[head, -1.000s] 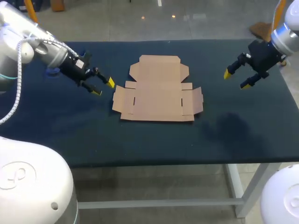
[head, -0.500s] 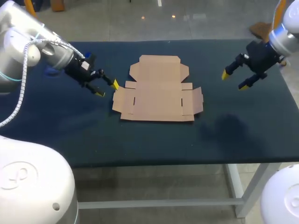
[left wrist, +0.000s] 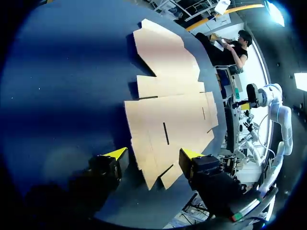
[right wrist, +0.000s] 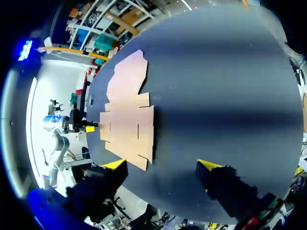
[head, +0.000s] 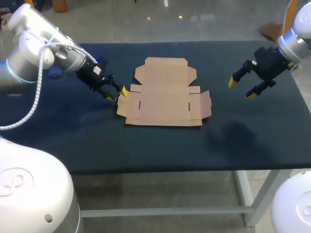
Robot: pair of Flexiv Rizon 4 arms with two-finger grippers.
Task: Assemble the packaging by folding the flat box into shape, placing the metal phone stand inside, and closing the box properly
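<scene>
Folding step, not yet begun: the flat box [head: 165, 99] lies unfolded in the middle of the tabletop [head: 73, 131].

My left arm [head: 48, 53] holds its jaws open at the box's left edge. My right arm [head: 286, 48], jaws also open, hangs well apart on the other side. Next, I judge, the left jaws must catch a side flap and raise it. The left wrist view shows a corner flap between the open tips, which the head view leaves unclear. I cannot tell whether they touch. No phone stand shows.
</scene>
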